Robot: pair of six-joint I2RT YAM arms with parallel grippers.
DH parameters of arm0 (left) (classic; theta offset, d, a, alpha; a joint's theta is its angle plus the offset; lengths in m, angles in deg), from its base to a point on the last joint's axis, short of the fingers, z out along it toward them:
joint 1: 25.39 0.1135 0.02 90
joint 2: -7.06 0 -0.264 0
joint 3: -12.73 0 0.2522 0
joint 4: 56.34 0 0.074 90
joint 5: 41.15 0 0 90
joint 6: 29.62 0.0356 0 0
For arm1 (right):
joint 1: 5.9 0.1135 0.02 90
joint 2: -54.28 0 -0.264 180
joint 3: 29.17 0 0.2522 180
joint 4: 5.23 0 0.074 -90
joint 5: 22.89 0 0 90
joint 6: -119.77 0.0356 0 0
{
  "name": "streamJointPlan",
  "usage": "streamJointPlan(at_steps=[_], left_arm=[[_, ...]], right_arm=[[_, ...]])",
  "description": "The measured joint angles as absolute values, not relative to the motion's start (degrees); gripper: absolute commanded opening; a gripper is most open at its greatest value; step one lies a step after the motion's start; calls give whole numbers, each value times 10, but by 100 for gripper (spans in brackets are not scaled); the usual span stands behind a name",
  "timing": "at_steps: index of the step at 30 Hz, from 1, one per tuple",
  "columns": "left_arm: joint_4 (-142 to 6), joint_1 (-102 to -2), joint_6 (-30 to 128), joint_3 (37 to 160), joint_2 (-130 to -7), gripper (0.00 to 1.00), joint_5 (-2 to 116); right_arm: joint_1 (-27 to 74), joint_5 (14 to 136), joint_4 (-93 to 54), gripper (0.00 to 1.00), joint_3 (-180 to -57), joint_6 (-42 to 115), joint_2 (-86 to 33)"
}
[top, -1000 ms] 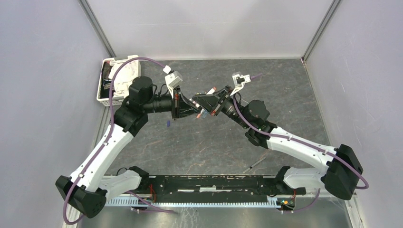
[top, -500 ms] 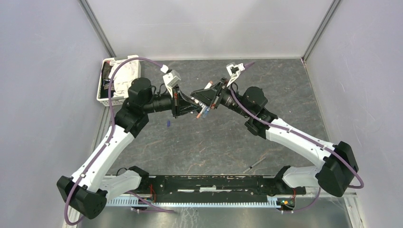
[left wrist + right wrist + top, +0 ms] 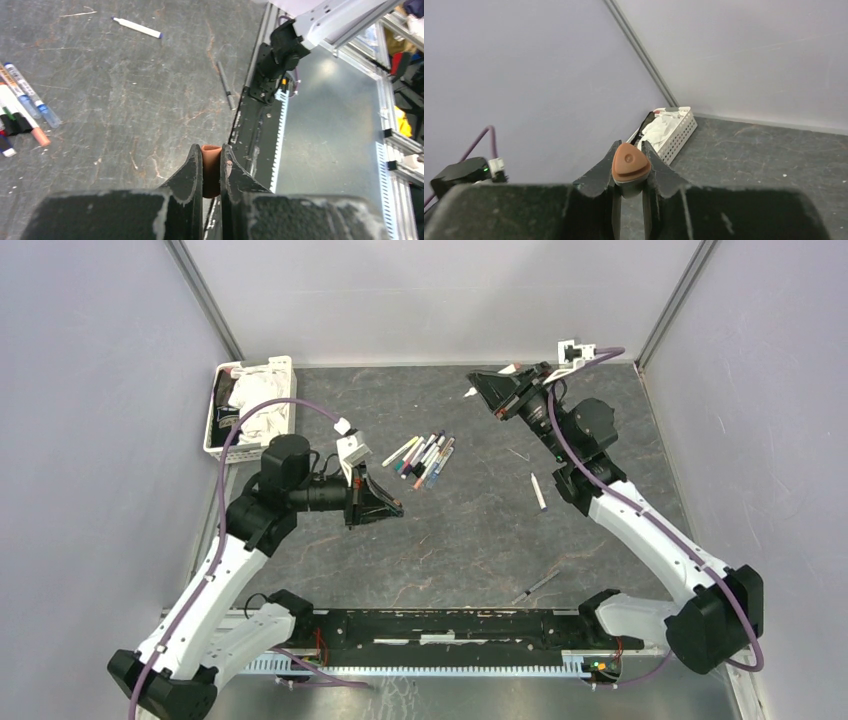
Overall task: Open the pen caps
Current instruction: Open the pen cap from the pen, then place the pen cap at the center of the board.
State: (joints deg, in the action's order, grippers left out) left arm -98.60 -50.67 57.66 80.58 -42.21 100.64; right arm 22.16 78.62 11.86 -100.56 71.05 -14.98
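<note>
My left gripper [image 3: 211, 148] is shut on a stubby brown pen cap [image 3: 211, 167], whose open end points away past the fingertips. In the top view this gripper [image 3: 396, 510] hangs well above the table, left of centre. My right gripper [image 3: 629, 146] is shut on a pen seen end-on, with a brown rounded-triangle end [image 3: 629, 162] and a grey barrel. It [image 3: 478, 387] is raised at the back right. A bunch of several capped white pens [image 3: 425, 458] lies between the arms; its edge [image 3: 25, 107] also shows in the left wrist view.
A lone white pen [image 3: 538, 490] lies right of the bunch. A thin dark rod [image 3: 538, 587] rests near the front rail [image 3: 450, 625]. A white basket [image 3: 245, 405] with crumpled white material stands at the back left and appears as a basket [image 3: 671, 132] in the right wrist view.
The two grippers, joined over the pens before, have pulled apart. The left went down-left holding the brown cap. The right swung up and back right with the pen, uncovering the bunch.
</note>
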Motion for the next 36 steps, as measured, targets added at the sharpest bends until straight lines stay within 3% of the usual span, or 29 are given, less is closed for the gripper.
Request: streamJointPlan(at_steps=[9,15,22,32,36], left_arm=[[-1089,-479,773,830,-513,2,931],[-1137,-442,953,812,-578,2,835],[-1138,-383,1028,788,-665,3,788],[-1073,-366,1057,704,-710,18,730],[-1053,-361,1057,700,-729,30,721]], right_arm=[[227,801,85,0,-929,714,-119],[228,810,24,0,-811,712,-57],[228,784,19,0,-719,698,17],[248,698,29,0,-716,490,26],[253,666,-82,0,-824,400,-77]])
